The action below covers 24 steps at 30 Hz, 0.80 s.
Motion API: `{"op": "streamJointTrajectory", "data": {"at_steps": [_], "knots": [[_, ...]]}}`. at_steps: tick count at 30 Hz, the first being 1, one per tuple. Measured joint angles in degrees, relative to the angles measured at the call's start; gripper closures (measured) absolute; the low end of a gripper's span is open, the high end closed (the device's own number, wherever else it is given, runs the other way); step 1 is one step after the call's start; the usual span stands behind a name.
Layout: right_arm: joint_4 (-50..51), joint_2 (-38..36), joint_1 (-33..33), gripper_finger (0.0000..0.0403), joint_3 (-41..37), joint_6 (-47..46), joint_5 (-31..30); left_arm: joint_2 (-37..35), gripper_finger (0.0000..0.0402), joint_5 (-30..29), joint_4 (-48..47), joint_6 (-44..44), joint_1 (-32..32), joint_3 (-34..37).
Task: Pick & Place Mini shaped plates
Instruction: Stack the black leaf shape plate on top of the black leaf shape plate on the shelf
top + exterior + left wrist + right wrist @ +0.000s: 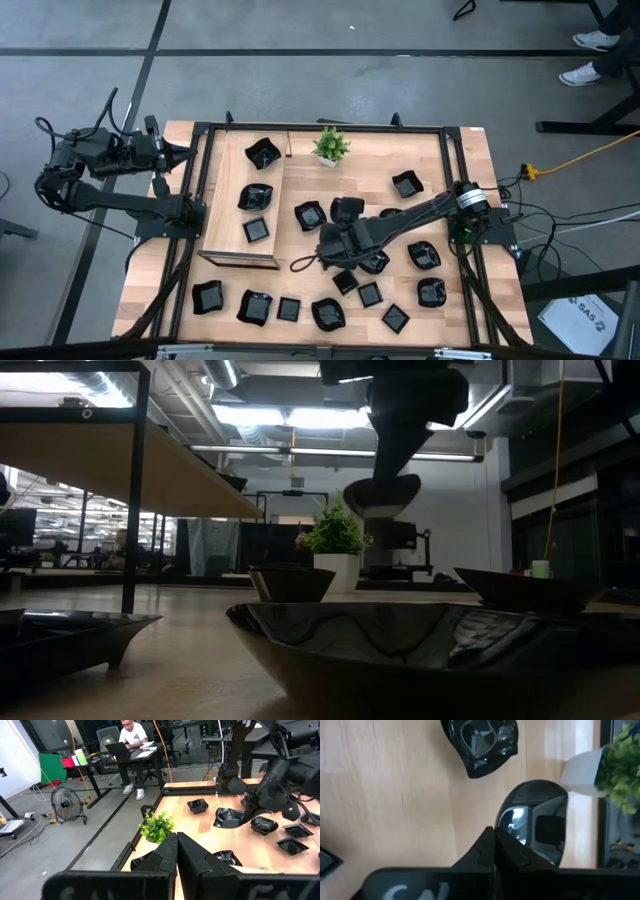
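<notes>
Three mini shaped plates (257,196) lie on the raised wooden tray (222,245); well over a dozen remain scattered on the worktop (470,170) right of and below it. The right gripper (496,842) has its jaws pinching a rounded plate (540,820), lifted right of the tray. The left gripper (176,851), jaws pressed together, waits left of the tray.

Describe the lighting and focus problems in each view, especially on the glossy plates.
High view: even light, the black plates read clearly. Low view: backlit by ceiling lights, the nearest plate looms dark with wavy reflections, and the right gripper is a silhouette holding a plate. Right wrist view: soft overall, glare on the held plate. Left wrist view: sharp, the left gripper is dark.
</notes>
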<state>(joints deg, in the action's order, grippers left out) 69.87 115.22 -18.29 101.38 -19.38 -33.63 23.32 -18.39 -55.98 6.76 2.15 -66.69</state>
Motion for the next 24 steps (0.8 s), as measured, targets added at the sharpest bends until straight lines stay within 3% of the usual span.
{"op": "streamJointTrajectory", "data": {"at_steps": [14, 24], "knots": [[-1.3, 0.0, 4.3, 0.04, 4.1, 9.1, -2.4, 0.0, 0.0398, 0.0, 0.0, 0.0, 0.0, 0.0], [-15.4, 0.0, 6.2, 0.04, 7.5, 29.1, -3.4, 0.0, 0.0398, 0.0, 0.0, 0.0, 0.0, 0.0]]}}
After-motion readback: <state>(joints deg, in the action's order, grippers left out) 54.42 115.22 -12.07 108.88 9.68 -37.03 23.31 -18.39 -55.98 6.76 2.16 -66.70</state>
